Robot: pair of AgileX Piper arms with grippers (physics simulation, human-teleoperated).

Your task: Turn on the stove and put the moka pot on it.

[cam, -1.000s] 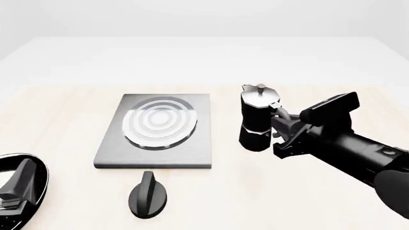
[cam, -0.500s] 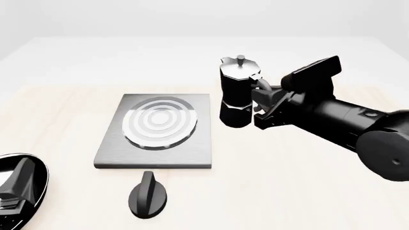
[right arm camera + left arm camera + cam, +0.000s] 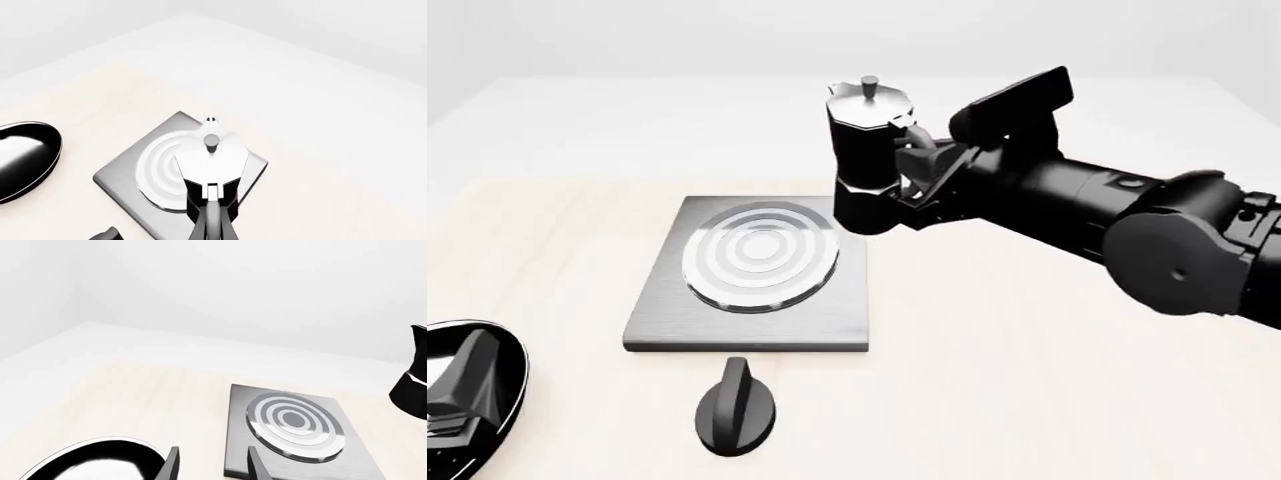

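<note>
While held: 1 moka pot (image 3: 868, 160).

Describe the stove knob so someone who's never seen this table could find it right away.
Find the flat grey stove with silver rings. On the table just in front of its near edge sits the knob, apart from the slab. It is a small black oval with a raised ridge, unlike the taller silver-topped coffee pot held in the air.

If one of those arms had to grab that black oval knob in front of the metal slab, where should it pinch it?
Probably across the raised ridge of the knob, coming straight down from above with one finger on each long side. The ridge stands up from a low oval base lying flat on the table, so it looks like the only part narrow enough to pinch. The left gripper is nearer.
</note>
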